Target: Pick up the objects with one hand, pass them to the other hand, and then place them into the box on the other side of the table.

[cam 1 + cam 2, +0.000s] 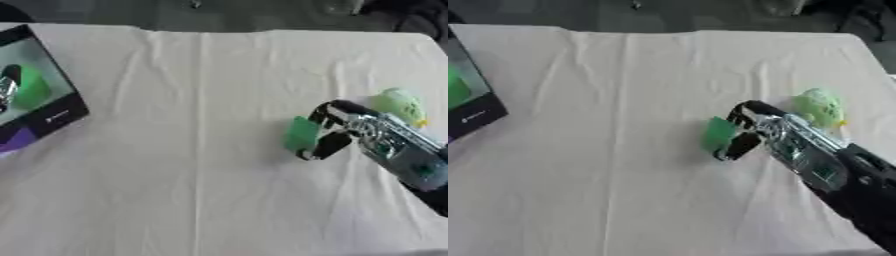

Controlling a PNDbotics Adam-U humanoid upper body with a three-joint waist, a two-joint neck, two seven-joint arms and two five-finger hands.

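I've got my right hand (337,131) reaching in from the near right, and its dark fingers and thumb are curled around a small bright-green cube (301,134), pinching it from the right side. That green piece sits right of centre on the wrinkled white tablecloth (192,175); whether it is resting on the cloth or just above it, I cannot tell. Just beyond my forearm, near the right edge, I see a rounded pale-green soft object with a bit of yellow at its side (819,107), lying on the cloth, close to the arm. Over on the far left edge sits the dark-rimmed box with a pale inside (39,95), tilted askew, with something green (33,86) showing in it. My left hand I can't find anywhere in either eye.
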